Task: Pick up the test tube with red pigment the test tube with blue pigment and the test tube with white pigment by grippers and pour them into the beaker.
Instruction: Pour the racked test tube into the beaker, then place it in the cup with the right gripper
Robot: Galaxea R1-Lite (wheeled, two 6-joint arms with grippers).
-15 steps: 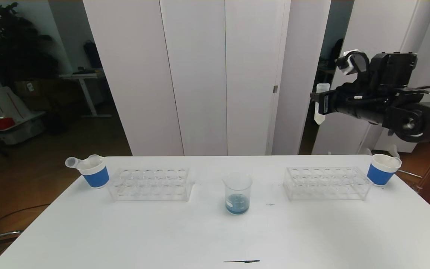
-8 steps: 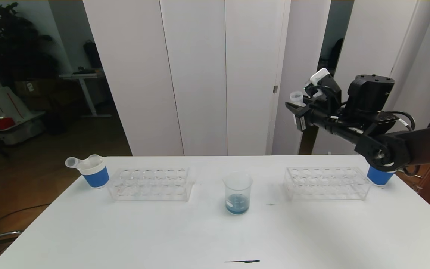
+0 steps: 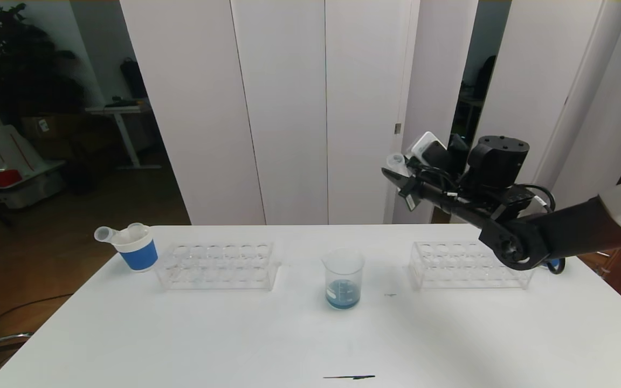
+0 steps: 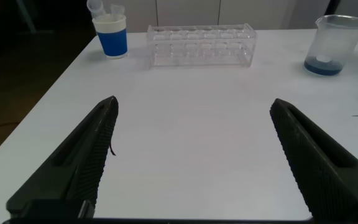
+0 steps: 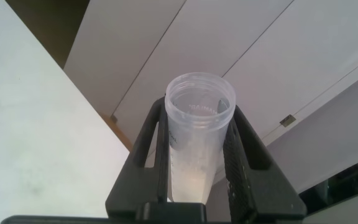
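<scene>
You swung the right gripper (image 3: pixel 397 180), clamped on the test tube with white pigment (image 5: pixel 197 140), inward and lower; the beaker (image 3: pixel 343 278) sat below and left of it, so pouring looked imminent. The left gripper (image 4: pixel 191 162) gaped idle.

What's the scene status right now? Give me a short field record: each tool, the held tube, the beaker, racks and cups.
right tool: raised above the table, between the beaker and the right rack, shut on the test tube with white pigment
held tube: open mouth visible, pale pigment inside
left tool: open, low over the table, holding nothing
beaker: upright at table centre, blue liquid at the bottom
left rack: no tubes visible
right rack: no tubes visible
left paper cup: holds clear tubes
</scene>
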